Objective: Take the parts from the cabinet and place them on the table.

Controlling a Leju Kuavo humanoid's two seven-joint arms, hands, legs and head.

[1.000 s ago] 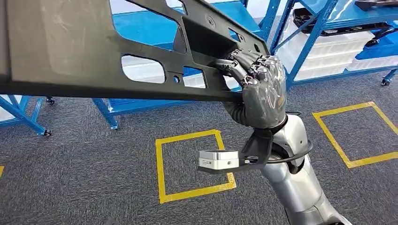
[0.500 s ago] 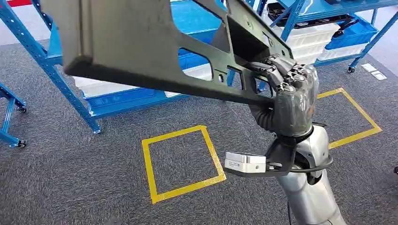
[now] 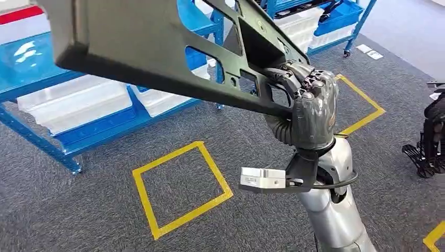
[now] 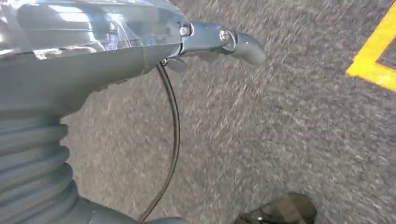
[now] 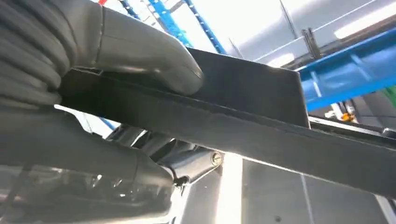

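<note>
Up in front of the blue shelving, the right robot hand has its fingers hooked through a cutout near one end of the long dark part, thumb clamped underneath, carrying it at a slant above the carpet, probably so it clears everything. Left robot hand hangs by the floor; can't tell its state.

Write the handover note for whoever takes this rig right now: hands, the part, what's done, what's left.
Right hand: grips the long black part near one end, fingers hooked through a cutout; the part is held up in the air, slanting across the head view.
Left hand: hangs over the grey carpet, holds nothing; whether its fingers are spread or curled is unclear.
Blue racks with white bins stand behind.
Done: part is off the cabinet and in hand.
Left: carry it to the table, set it down, release.
</note>
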